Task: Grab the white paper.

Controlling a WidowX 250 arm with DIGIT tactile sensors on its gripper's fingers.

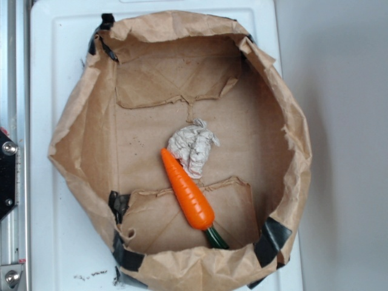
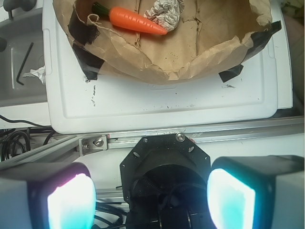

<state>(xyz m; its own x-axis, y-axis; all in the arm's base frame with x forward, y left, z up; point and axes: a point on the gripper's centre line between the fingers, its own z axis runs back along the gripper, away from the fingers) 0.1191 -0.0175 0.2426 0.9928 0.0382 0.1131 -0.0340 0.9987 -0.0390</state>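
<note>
The white paper [image 1: 193,147] is a small wrinkled off-white wad lying on the floor of the brown paper bag [image 1: 79,133], touching the tip of the orange toy carrot [image 1: 187,190]. In the wrist view the white paper [image 2: 166,12] and the carrot [image 2: 137,21] sit at the top edge, far from me. My gripper [image 2: 150,200] is open, its two glowing pads [image 2: 70,205] wide apart with nothing between them, hovering over the robot's black base outside the bag. The gripper does not show in the exterior view.
The bag [image 2: 214,52] is cut low and taped with black tape [image 1: 271,239] onto a white board [image 2: 157,105]. An aluminium rail [image 2: 205,133] runs along the board's edge. An Allen key [image 2: 23,64] lies on the grey surface to the left.
</note>
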